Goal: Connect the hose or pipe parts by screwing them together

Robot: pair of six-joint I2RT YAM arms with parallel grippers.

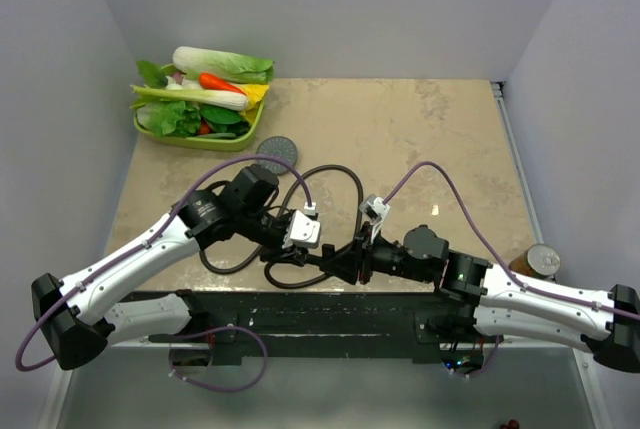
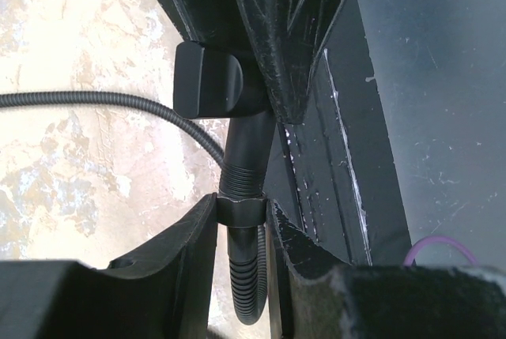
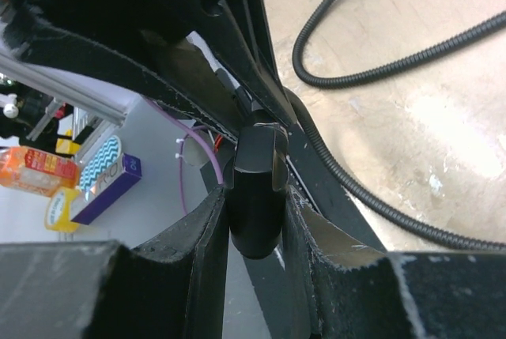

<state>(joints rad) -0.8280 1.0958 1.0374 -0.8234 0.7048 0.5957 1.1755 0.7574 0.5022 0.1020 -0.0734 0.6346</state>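
The left pincer (image 2: 239,217) is pressed onto the nut (image 2: 239,208) that ends the hose (image 2: 247,291), one finger on each flat. Just beyond its tips, touching the nut and in line with it, sits the ribbed threaded end of a dark pipe piece (image 2: 240,169). The right pincer (image 3: 254,209) comes in from the opposite side, tip to tip with the left, and pinches that pipe piece's smooth body.

Behind the left pincer the hose runs back, then loops across the table on the far side of both pincers. Farther out a round grey disc (image 1: 280,146) lies on the table; whether it belongs to the parts I cannot tell.

The step in hand looks like the threading itself. Several ribs show bare above the nut, so the joint seems started at most, not tight. Next, one pincer must turn about the shared axis while the other holds firm. Both parts must stay straight to avoid cross-threading, and the pincer will likely need to let go and re-grip between turns.
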